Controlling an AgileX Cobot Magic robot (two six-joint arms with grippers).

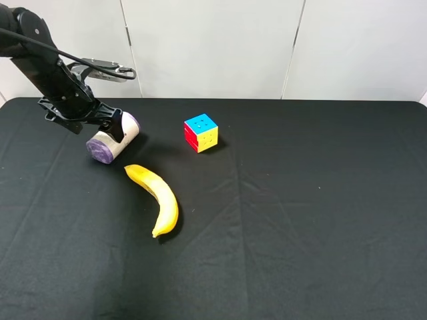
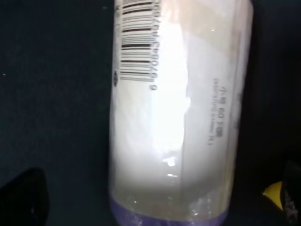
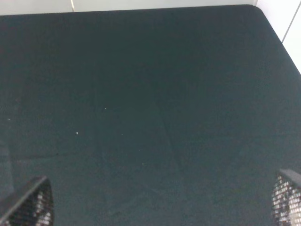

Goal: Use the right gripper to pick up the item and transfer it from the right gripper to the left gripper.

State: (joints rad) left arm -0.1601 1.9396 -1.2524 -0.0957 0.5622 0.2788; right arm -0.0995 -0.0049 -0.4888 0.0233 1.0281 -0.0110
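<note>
Left end effector (image 1: 115, 127) sits over the canister (image 1: 112, 141), fingers spread on either side; grip or release unclear. Canister lies at the worktop's (image 1: 300, 220) left rear, near the banana (image 1: 157, 197) and cube (image 1: 201, 133). Right end effector (image 3: 160, 207) wide apart, holding nothing.

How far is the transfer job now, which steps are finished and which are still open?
Mostly done, it appears: the canister is at the left gripper, on the left of the table, next to the banana. The right gripper stands open over bare cloth, holding nothing. In hand: whether the left jaws grip or release the canister is unclear. Nothing else seems left.
</note>
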